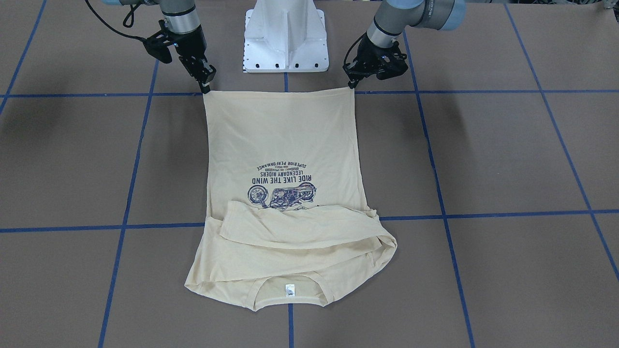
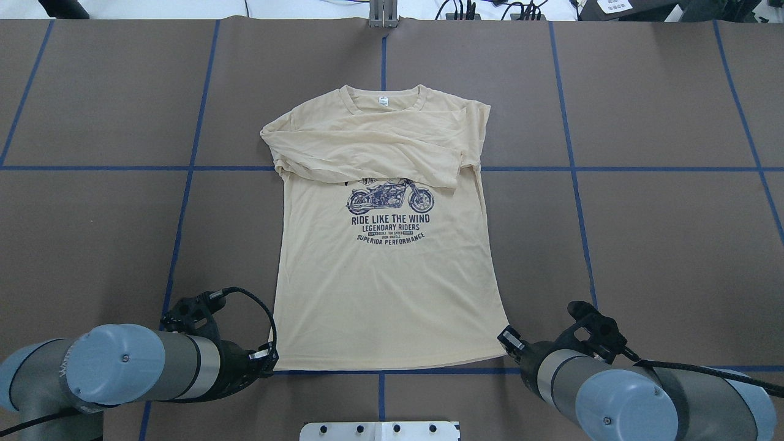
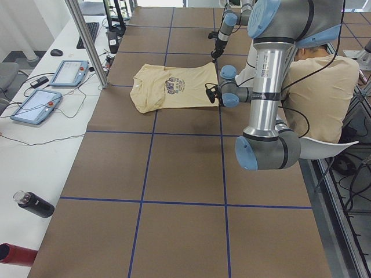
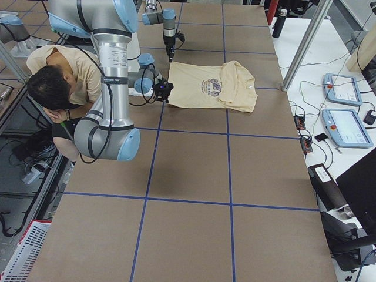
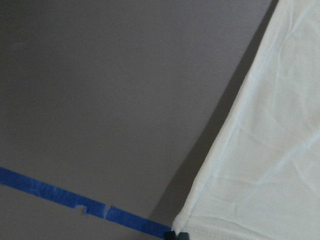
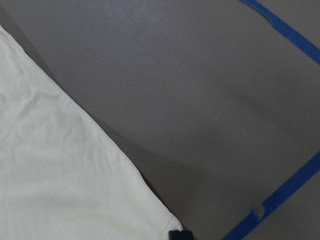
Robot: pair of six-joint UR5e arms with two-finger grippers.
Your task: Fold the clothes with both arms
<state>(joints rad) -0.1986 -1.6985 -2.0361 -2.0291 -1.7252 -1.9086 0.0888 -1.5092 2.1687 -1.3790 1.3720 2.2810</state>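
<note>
**Item pos.**
- T-shirt (image 2: 386, 294): flat on desk (image 2: 643, 245), approx. ctr, print side up. Collar points away from the robot, hem toward the robot's pedestal (image 2: 380, 430).
- Both sleeves (image 2: 367, 153) folded across chest, one over the other. The lower edge of the fold covers the top of the motorcycle print (image 2: 390, 211).
- Neck label (image 2: 383, 101) visible inside the collar.
- Hem runs straight btwn the two hands, just beside and parallel to a blue tape line (image 2: 324, 372).

**Hand status**
- left hand (image 2: 270, 357): clenched on the hem corner on the robot's left. Wrist view shows the fingertips (image 5: 177, 235) together at the very tip of the cloth corner, w/ a dark shadow along the side edge.
- right hand (image 2: 506, 339): clenched on the opposite hem corner. Wrist view shows the fingertips (image 6: 179, 234) at the cloth corner, shadow along that edge too.
- Both hands low, close to the desk surface, wrists angled in toward the shirt.

**Surroundings**
- A person (image 4: 59, 82) sits behind the robot, head bent down.
- Two tablet-type panels (image 4: 346, 126) lie on the white side bench past the collar end of the desk.
</note>
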